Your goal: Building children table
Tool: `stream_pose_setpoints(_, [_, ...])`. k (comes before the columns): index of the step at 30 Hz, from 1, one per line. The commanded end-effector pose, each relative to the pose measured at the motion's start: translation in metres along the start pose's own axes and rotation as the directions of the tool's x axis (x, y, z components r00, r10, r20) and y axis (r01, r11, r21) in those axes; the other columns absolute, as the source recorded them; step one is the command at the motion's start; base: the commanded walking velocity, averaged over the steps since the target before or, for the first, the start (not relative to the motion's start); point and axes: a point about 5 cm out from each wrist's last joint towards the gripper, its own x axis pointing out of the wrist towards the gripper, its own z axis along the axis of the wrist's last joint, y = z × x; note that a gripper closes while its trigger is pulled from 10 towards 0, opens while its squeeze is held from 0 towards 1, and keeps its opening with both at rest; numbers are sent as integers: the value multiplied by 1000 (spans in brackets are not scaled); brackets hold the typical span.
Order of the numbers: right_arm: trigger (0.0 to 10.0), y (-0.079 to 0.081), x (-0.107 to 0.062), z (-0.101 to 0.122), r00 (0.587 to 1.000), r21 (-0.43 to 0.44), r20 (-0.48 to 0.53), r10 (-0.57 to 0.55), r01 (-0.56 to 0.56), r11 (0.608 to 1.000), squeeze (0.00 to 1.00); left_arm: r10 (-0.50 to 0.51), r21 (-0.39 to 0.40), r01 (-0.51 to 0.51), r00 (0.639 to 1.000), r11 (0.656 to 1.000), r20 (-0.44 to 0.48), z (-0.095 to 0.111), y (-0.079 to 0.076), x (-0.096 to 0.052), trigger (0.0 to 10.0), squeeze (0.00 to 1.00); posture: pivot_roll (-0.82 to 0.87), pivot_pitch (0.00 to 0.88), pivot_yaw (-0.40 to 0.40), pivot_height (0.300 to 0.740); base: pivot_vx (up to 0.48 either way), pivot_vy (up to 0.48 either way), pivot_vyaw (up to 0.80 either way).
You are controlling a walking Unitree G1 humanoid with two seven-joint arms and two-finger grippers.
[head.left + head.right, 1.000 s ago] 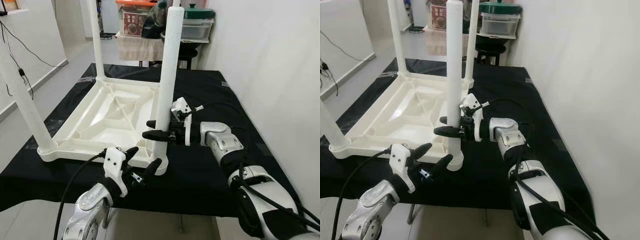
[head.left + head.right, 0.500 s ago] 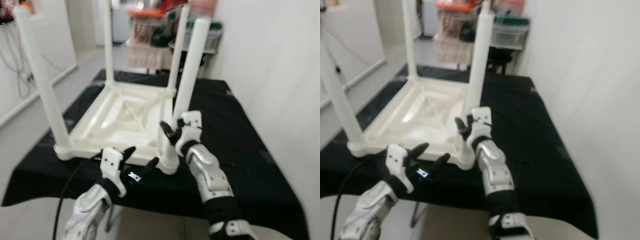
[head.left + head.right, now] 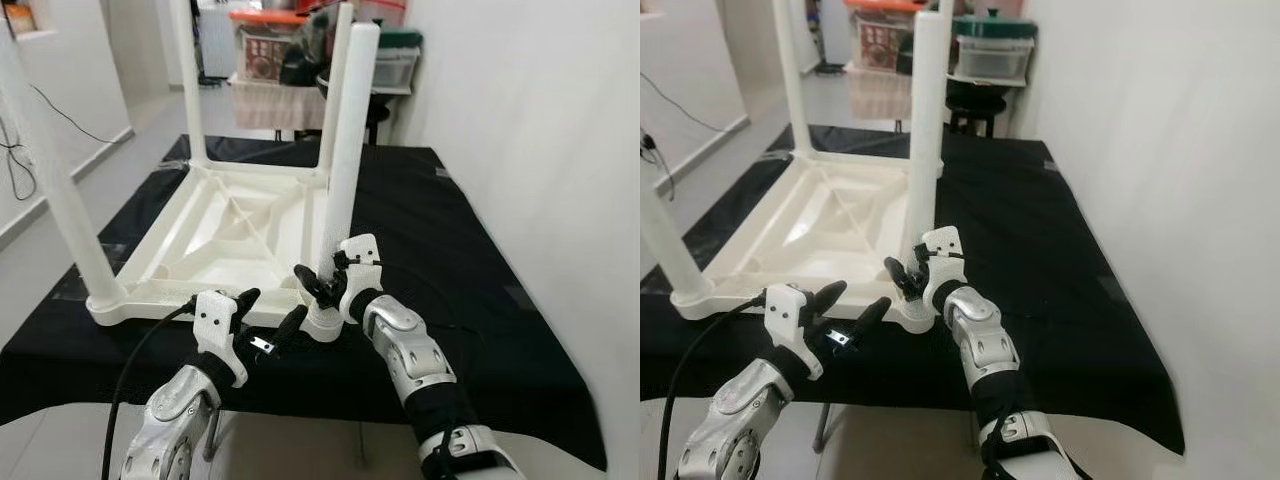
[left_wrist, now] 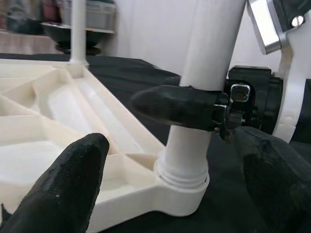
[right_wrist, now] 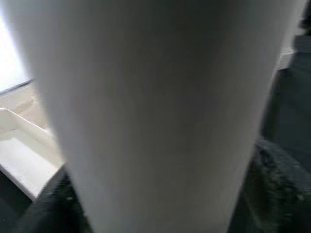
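Children table: the white plastic children table (image 3: 215, 235) is lying upside down on the bench (image 3: 470, 260), which is covered with black cloth, and its legs are standing up.
Near leg: the near right leg (image 3: 345, 150) is sitting upright in the corner socket (image 4: 182, 187) at the bench's front edge; a threaded collar is being seen at its base in the left wrist view.
Right end effector: the right end effector (image 3: 325, 283) is being held low on this leg, just above the socket, with its two black fingers (image 4: 177, 106) on either side of the tube; it is judged to be clenched on the leg.
Left end effector: the left end effector (image 3: 265, 315) is being held released, fingers spread, just before the same corner and touching nothing.
Weight and stiffness: the table is judged to be light and stiff, a hollow moulded plastic part; the whole frame is likely to slide on the cloth if the leg is being pushed sideways.
Surface: the leg is smooth and round, so slipping inside the fingers is to be expected while it is being twisted.
Where to hold: the leg is best being held low, near the socket, as now; a high grip is giving more lever and may tilt the table.
Support: the corner of the frame may be steadied by the left end effector.
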Motion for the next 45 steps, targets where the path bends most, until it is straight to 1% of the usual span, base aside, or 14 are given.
stream_pose_setpoints(1, [10000, 1, 7, 16, 989, -37, 27, 147, -146, 989, 0, 0, 0, 0, 1000, 1000, -3, 0, -1, 1, 10000, 0, -62, 0, -73, 740, 0, 0, 0])
stream_pose_setpoints(3, [10000, -6, 8, 33, 934, -117, 25, 357, -352, 929, 0, 4, -1, -4, 1000, 1000, 1, 1, -2, 1, 10000, 0, -56, 0, -79, 740, 0, 0, 0])
stream_pose_setpoints(6, [10000, -9, 7, 38, 906, -148, 9, 424, -418, 896, 0, 5, -1, -5, 1000, 1000, 2, 1, -2, 1, 10000, 0, -56, 0, -79, 740, 0, 0, 0])
stream_pose_setpoints(7, [10000, -13, 4, 48, 836, -166, -39, 547, -545, 822, 0, 7, -2, -7, 1000, 1000, 4, 2, -3, 2, 10000, 0, -50, 0, -84, 740, 0, 0, 0])
stream_pose_setpoints(12, [10000, -20, 2, 55, 777, -131, -83, 624, -629, 766, 0, 8, -4, -8, 1000, 1000, 6, 2, -3, 2, 10000, 0, -42, 0, -88, 740, 0, 0, 0])
stream_pose_setpoints(13, [4824, -21, 2, 55, 775, -117, -80, 627, -632, 766, 0, 9, -4, -9, 1000, 1000, 6, 2, -3, 2, 10000, 0, -43, 0, -88, 740, 0, 0, 0])
stream_pose_setpoints(14, [4824, -22, 2, 56, 770, -107, -77, 634, -638, 762, 0, 9, -5, -9, 1000, 1000, 6, 2, -3, 2, 10000, 0, -43, 0, -88, 740, 0, 0, 0])
stream_pose_setpoints(15, [0, -23, 3, 57, 779, -101, -67, 623, -626, 773, 0, 10, -5, -10, 1000, 1000, 7, 3, -3, 2, 10000, 0, -44, 0, -86, 740, 0, 0, 0])
stream_pose_setpoints(27, [0, -38, -1, 62, 868, -134, 39, 495, -486, 864, 0, 10, -8, -10, 1000, 1000, 5, 4, -2, 0, 10000, 0, -59, 0, -83, 740, 0, 0, 0])
stream_pose_setpoints(29, [0, -30, 3, 41, 966, -108, 45, 253, -247, 963, 0, 11, -7, -11, 1000, 1000, 3, 4, -1, 0, 10000, 0, -58, 0, -86, 740, 0, 0, 0])
stream_pose_setpoints(30, [0, -30, 3, 41, 966, -108, 45, 253, -247, 963, 0, 11, -7, -11, 1000, 1000, 3, 4, -1, 0, 10000, 0, -58, 0, -86, 740, 0, 0, 0])
stream_pose_setpoints(32, [0, -8, -4, 1, 999, -2, 14, -46, 46, 999, 0, 10, -6, -10, 1000, 1000, 2, 6, -1, 0, 10000, 0, -51, 0, -68, 740, 0, 0, 0])
stream_pose_setpoints(34, [0, 6, -14, -14, 987, 43, 6, -162, 161, 986, 0, 7, 0, -7, 1000, 1000, -5, 6, 0, -1, 10000, 0, -53, 0, -45, 740, 0, 0, 0])
stream_pose_setpoints(45, [0, -5, 4, -3, 980, 26, 25, -197, 196, 980, 0, 33, -11, -33, 999, 999, -6, 5, 4, -2, 10000, 0, -34, 0, -63, 740, 0, 0, 0])
